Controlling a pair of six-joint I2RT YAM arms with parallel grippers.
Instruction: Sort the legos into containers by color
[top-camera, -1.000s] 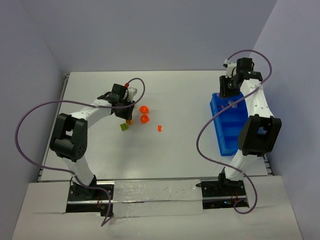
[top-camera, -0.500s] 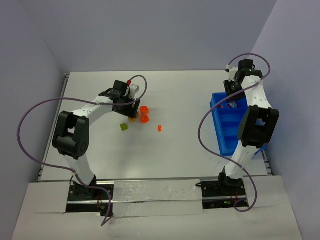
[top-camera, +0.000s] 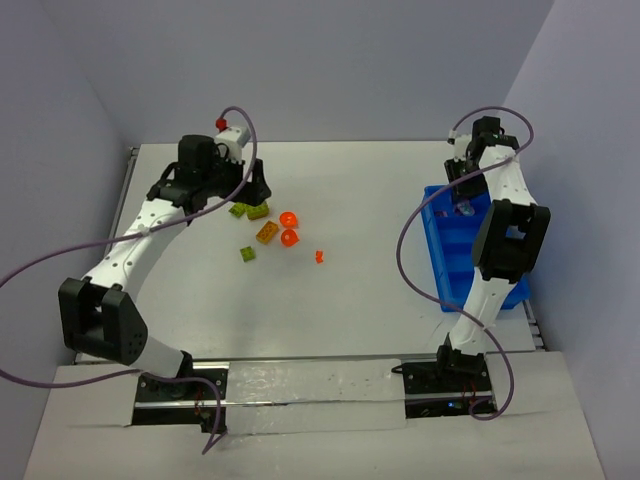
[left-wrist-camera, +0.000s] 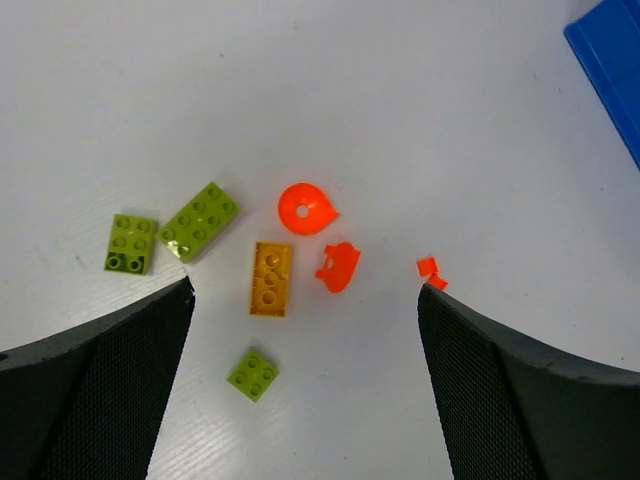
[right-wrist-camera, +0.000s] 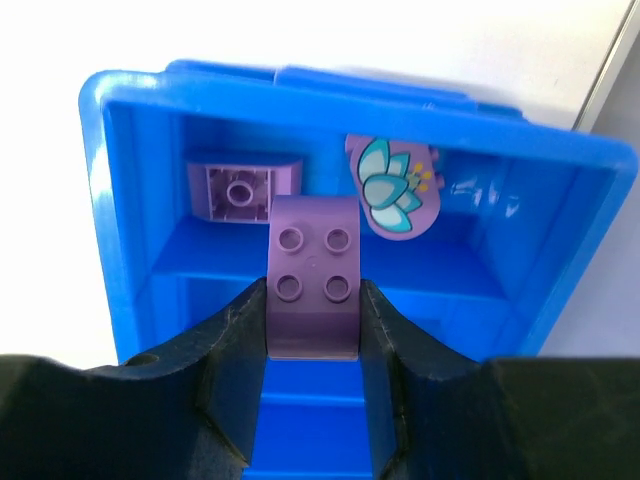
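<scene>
We saw a purple brick (right-wrist-camera: 313, 290), studs toward the wrist camera, pinched between the fingers of the right gripper (right-wrist-camera: 313, 335) over the far end compartment of the blue tray (right-wrist-camera: 112, 200). We could not tell whether it touched the floor. In that compartment lay a second purple block (right-wrist-camera: 243, 187), its hollow side showing, and beside it a rounded purple piece (right-wrist-camera: 393, 187) printed with a flower. The dark fingers hid the nearer compartments, and from above the right arm covered much of the tray, so we could not make out what else it held. The other pieces lay loose on the white table (left-wrist-camera: 420, 120), well apart from the tray. There were two lime bricks (left-wrist-camera: 198, 221) side by side, a yellow brick (left-wrist-camera: 270, 279), a small lime brick (left-wrist-camera: 253, 374) and two rounded orange pieces (left-wrist-camera: 305, 208) close together. A tiny orange bit (left-wrist-camera: 431, 272) sat a little apart on the table, too small to make out its shape. The left gripper (left-wrist-camera: 305, 300) hung above them, its fingers spread wide and holding nothing.
</scene>
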